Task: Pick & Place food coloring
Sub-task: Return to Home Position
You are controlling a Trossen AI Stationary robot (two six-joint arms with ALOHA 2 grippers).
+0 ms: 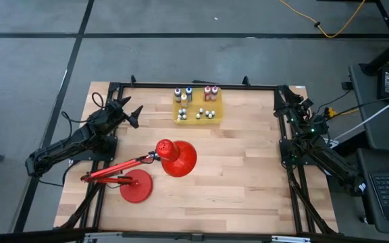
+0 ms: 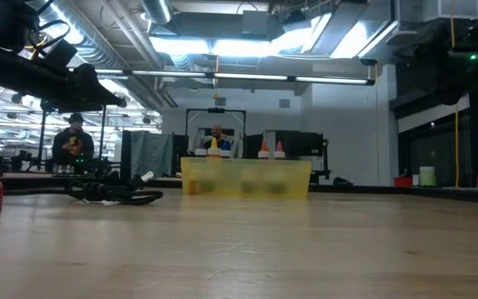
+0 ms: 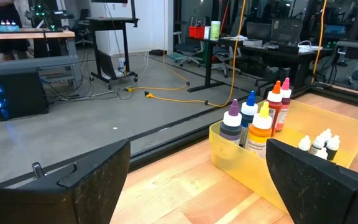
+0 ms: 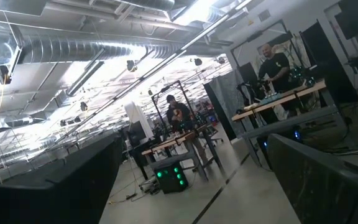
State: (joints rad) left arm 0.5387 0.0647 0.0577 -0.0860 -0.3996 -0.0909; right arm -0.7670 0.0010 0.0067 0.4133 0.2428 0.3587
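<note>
Several food coloring bottles [image 3: 260,129] are standing upright inside the yellow bin [image 3: 227,150] at the upper middle of the high view. They are looking light, rigid and slick, so pinching a body just below its cap is seeming safest. Left gripper [image 1: 132,112], upper left, and right gripper [image 1: 282,102], upper right, are hanging with fingers apart, holding nothing.

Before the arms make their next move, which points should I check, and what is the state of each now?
1. Left gripper, left of the yellow bin, open and empty: ok.
2. Right gripper, at the table's right edge, open and empty: ok.
3. Food coloring bottles all inside the bin, none on the table: ok.
4. Tall bottles upright: ok.
5. Red lamp apart from the bin: ok.
</note>
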